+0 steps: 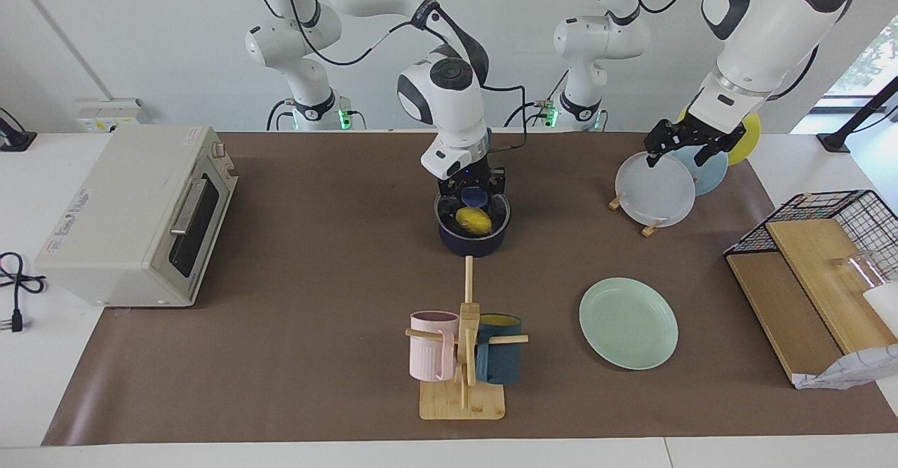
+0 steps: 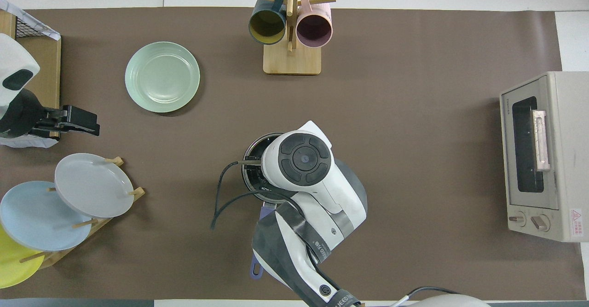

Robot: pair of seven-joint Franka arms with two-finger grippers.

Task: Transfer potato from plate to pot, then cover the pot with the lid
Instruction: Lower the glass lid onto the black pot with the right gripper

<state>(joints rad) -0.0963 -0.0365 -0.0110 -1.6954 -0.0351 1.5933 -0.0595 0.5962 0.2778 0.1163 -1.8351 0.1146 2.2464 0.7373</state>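
The yellow potato [image 1: 474,221] lies inside the dark navy pot [image 1: 473,242] at the table's middle, seen through the clear glass lid [image 1: 491,210] that rests on the pot's rim. My right gripper [image 1: 471,196] stands straight down over the pot, its fingers around the lid's blue knob [image 1: 471,194]. In the overhead view the right arm covers most of the pot [image 2: 251,159]; its blue handle [image 2: 256,263] points toward the robots. The mint-green plate [image 1: 628,322] [image 2: 162,77] lies bare, farther from the robots, toward the left arm's end. My left gripper [image 1: 691,146] [image 2: 85,122] waits open in the air over the plate rack.
A rack of upright grey, light-blue and yellow plates [image 1: 656,191] stands under the left gripper. A mug tree [image 1: 463,356] with a pink and a teal mug stands farther out than the pot. A toaster oven [image 1: 140,215] and a wire basket [image 1: 828,243] stand at the table's ends.
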